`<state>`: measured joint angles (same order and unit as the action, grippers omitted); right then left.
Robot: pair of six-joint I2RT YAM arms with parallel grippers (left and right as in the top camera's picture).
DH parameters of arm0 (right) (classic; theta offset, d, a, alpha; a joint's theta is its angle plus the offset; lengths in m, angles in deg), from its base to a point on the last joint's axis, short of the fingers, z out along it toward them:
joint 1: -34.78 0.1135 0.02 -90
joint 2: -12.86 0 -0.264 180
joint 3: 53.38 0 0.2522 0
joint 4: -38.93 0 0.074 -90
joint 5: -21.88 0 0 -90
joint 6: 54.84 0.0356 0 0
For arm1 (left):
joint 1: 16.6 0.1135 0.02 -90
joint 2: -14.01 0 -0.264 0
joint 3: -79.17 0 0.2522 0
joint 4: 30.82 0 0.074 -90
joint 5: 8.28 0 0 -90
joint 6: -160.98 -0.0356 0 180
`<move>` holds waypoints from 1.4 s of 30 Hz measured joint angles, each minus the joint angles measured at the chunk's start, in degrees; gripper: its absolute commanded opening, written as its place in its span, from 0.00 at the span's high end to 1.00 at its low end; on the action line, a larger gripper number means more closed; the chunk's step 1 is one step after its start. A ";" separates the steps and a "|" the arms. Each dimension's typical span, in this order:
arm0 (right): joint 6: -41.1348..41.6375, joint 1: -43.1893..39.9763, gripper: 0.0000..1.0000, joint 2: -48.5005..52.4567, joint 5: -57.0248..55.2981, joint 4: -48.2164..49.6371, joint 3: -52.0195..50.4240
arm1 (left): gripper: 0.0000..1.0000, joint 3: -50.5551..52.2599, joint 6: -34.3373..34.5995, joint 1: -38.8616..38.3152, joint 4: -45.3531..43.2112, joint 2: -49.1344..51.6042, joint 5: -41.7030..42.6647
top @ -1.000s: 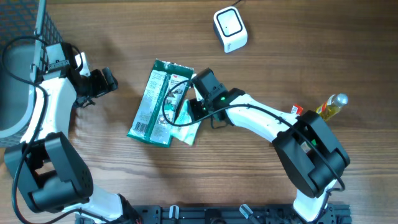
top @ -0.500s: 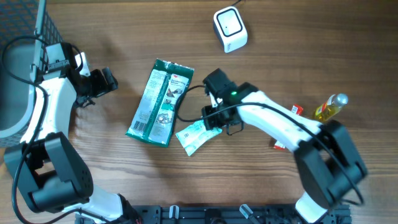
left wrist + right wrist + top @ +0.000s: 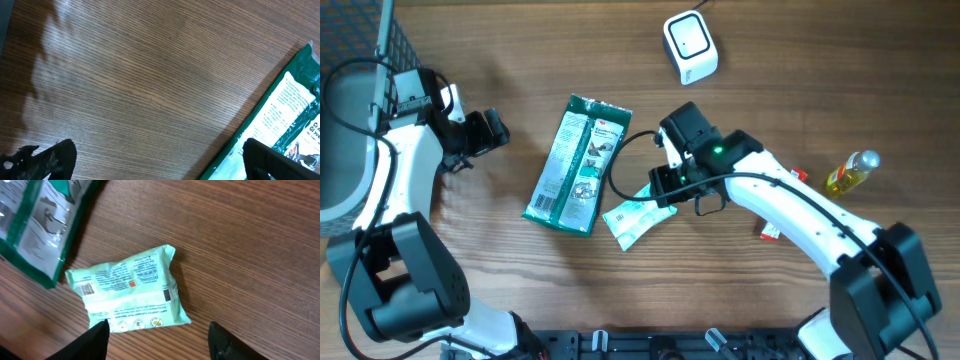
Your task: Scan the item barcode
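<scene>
We are holding our right gripper (image 3: 157, 330) open and empty near the mint packet (image 3: 131, 290), beside the green pouch (image 3: 575, 165). Our left gripper (image 3: 157, 150) is gaping empty too.

The overhead camera looked straight down on the whole table (image 3: 800, 60). Both wrist cameras sat close above it, each sharing the green packet (image 3: 575, 165) with overhead.

Green pack (image 3: 280, 125) clipped by frame edge in both wrist views; mint pouch (image 3: 131, 287) print too small to read; red item (image 3: 769, 234) partly under right arm.
</scene>
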<state>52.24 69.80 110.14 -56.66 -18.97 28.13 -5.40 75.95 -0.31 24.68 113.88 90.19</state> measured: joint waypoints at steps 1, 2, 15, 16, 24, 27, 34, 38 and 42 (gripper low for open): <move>-0.37 0.00 0.37 0.74 0.11 0.00 0.00 | 0.00 0.00 0.00 0.00 0.00 0.00 0.00; -0.61 0.00 0.37 1.40 0.09 0.00 0.00 | 0.00 0.00 0.00 0.00 0.00 0.00 0.00; 0.20 0.00 0.41 4.35 3.85 0.83 0.00 | 0.00 0.00 0.00 0.00 0.00 0.00 0.00; 1.70 0.00 0.42 4.44 4.11 0.74 0.00 | 0.00 0.00 0.00 0.00 0.00 0.00 0.00; 9.94 0.00 0.61 4.74 9.49 -5.09 -0.04 | 0.00 0.00 0.00 0.00 0.00 0.00 0.00; 11.82 0.00 0.72 4.74 10.40 -8.48 -0.11 | 0.00 0.00 0.00 0.00 0.00 0.00 0.02; 14.51 3.76 0.96 4.74 10.29 -7.26 -0.22 | 0.00 0.00 0.00 0.00 0.00 0.00 0.02; 17.18 7.28 0.96 4.74 6.49 -5.60 -0.22 | 0.00 0.00 -0.02 0.00 0.00 0.00 0.00; 19.39 10.73 0.96 4.74 3.19 -5.53 -0.22 | 0.00 0.00 0.00 0.00 0.00 0.00 0.00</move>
<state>71.62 80.53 114.88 -53.47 -24.50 27.91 -5.40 75.95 -0.31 24.68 113.88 90.19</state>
